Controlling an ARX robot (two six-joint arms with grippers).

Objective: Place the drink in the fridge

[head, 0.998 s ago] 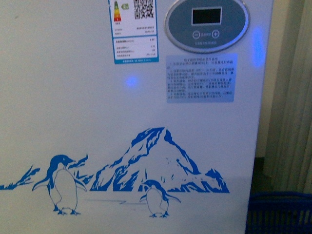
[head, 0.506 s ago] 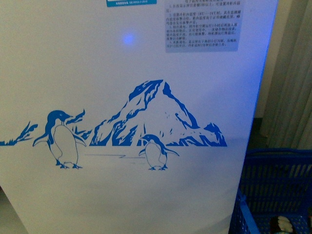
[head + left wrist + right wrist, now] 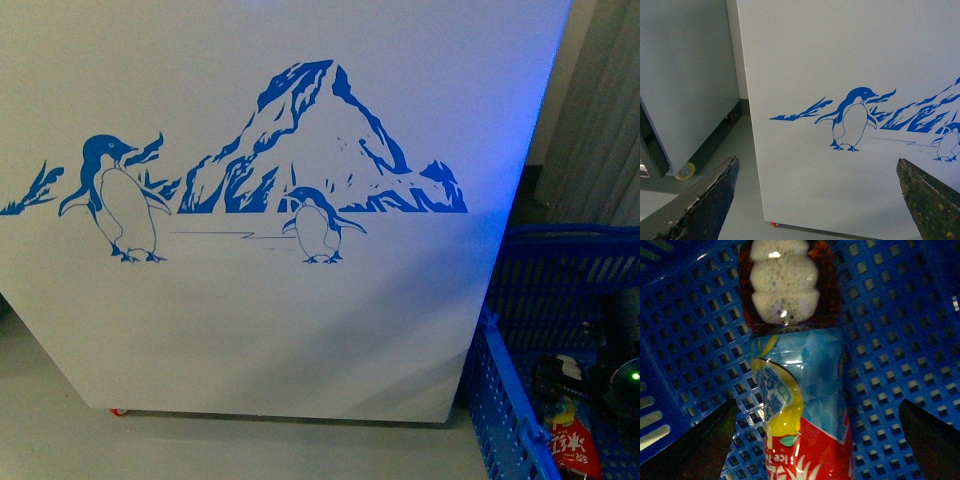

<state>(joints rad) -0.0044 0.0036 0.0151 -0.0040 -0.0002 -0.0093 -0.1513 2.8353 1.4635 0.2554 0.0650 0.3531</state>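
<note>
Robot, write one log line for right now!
drink: in basket, ungrasped | right gripper: open, lined up on drink | left gripper: open, empty, facing fridge

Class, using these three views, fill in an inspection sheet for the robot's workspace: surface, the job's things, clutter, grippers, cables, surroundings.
Surface: grey floor; the fridge stands on it.
Job's things: drink inside the blue basket, not yet gripped; fridge beside the basket, with only its penguin-print front in view and no lids visible.
Clutter: dark shapes in the basket in the front view, too dim to name.
Grippers: left gripper open, empty, facing the fridge front; right gripper open, one finger on either side of the drink, not touching it.
Cables: nothing seen.
Surroundings: grey cabinet beside the fridge.
</note>
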